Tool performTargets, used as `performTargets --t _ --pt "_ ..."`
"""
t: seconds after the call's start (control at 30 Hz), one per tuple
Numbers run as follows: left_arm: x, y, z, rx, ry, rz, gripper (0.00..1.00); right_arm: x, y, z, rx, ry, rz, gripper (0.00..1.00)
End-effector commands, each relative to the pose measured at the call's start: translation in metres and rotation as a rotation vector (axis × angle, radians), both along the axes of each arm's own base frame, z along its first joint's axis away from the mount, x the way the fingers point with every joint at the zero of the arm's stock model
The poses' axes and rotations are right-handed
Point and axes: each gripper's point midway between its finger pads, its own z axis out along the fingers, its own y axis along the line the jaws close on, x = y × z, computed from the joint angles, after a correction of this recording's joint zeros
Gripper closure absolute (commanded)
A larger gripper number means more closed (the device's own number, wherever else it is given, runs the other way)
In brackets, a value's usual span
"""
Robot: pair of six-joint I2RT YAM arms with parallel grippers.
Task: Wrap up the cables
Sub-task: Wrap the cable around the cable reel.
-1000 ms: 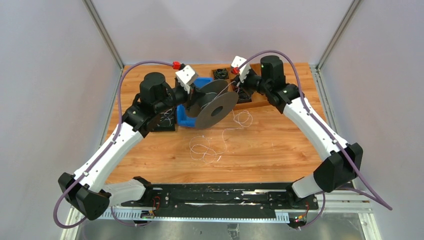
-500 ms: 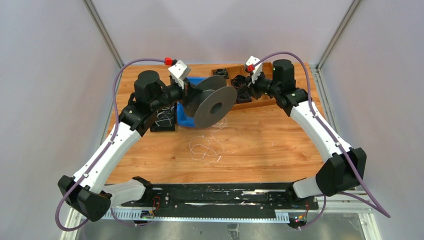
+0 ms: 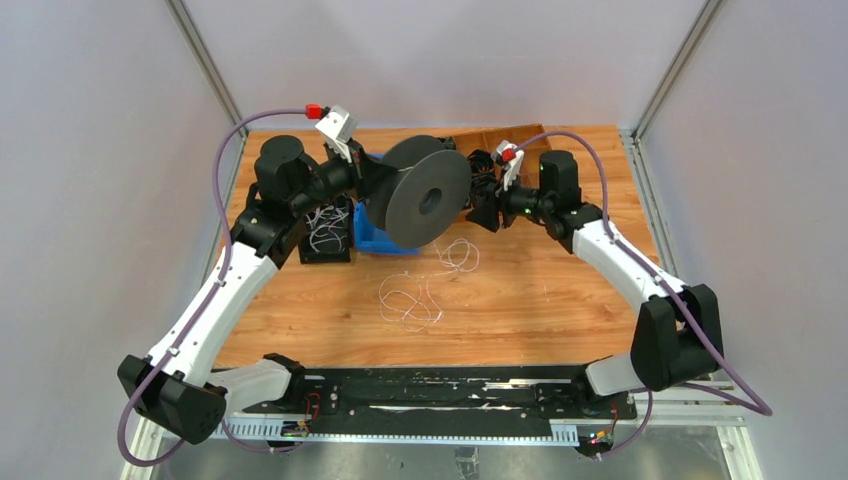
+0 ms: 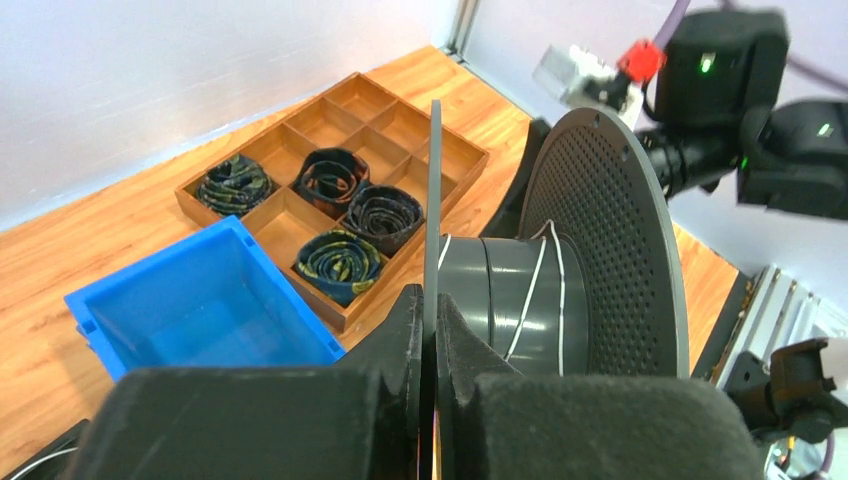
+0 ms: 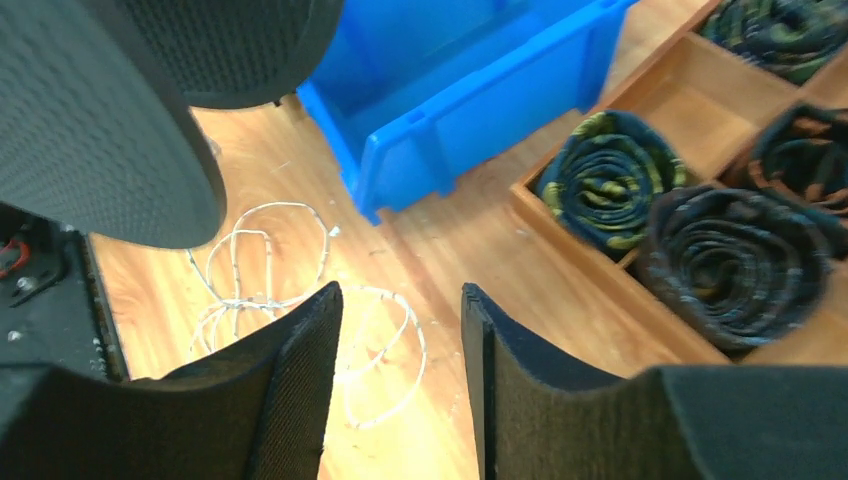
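Wood-grain table (image 3: pixel 560 290) fills the walled cell in front of you, with both arms reaching toward its far side. The biggest thing in play is the dark grey spool (image 3: pixel 420 195), held up off the table on its side so one flange faces the top camera. Behind and below it sits the blue bin (image 4: pixel 200 310). Beyond that is the wooden divided tray (image 4: pixel 265 132), where small black coils (image 4: pixel 382 215) fill several compartments.

Your left gripper (image 4: pixel 430 330) is pinched tight on the thin edge of the spool's near flange, and that grip alone carries the reel. Your right gripper (image 5: pixel 400 295) hangs just beside the spool's far flange, its jaws apart and nothing between them.

The cables (image 3: pixel 410 300) lie mostly as loose, hair-fine white loops on the table below the spool, well apart from either gripper. A few turns already sit on the spool's hub (image 4: pixel 525 300). I cannot make out the strand that links those turns to the loops.

You look to be mid-winding, at a regrasp. Next, you likely need to bring the right gripper down to the slack near the spool, close on that thin wire, and lead it around the hub. Keep the left grip steady on the flange. A wire this fine may slip between the pads, so check the pinch in the right wrist view before pulling.
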Motion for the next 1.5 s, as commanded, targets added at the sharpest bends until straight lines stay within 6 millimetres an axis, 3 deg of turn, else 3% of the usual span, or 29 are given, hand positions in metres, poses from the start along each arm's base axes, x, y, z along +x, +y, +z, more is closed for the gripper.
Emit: performTargets --t 0.0,0.23,0.5,0.9,1.07,1.47 --pt "0.003 0.002 0.033 -0.111 -0.049 0.011 1.00 -0.009 0.013 -0.005 0.163 0.072 0.051 0.51" --pt "0.009 0.008 0.030 -0.138 -0.001 0.061 1.00 -0.030 0.027 -0.026 0.295 0.116 0.106 0.39" --pt "0.015 0.013 0.026 -0.159 0.046 0.103 1.00 -0.052 0.058 -0.028 0.408 0.035 0.139 0.39" --pt "0.018 0.016 0.026 -0.188 0.070 0.115 1.00 -0.072 0.098 -0.029 0.410 0.004 0.221 0.39" --pt "0.018 0.017 0.027 -0.206 0.082 0.113 1.00 -0.074 0.108 -0.034 0.417 -0.017 0.230 0.39" --pt "0.018 0.018 0.025 -0.221 0.094 0.112 1.00 -0.063 0.115 -0.020 0.426 -0.090 0.214 0.41"
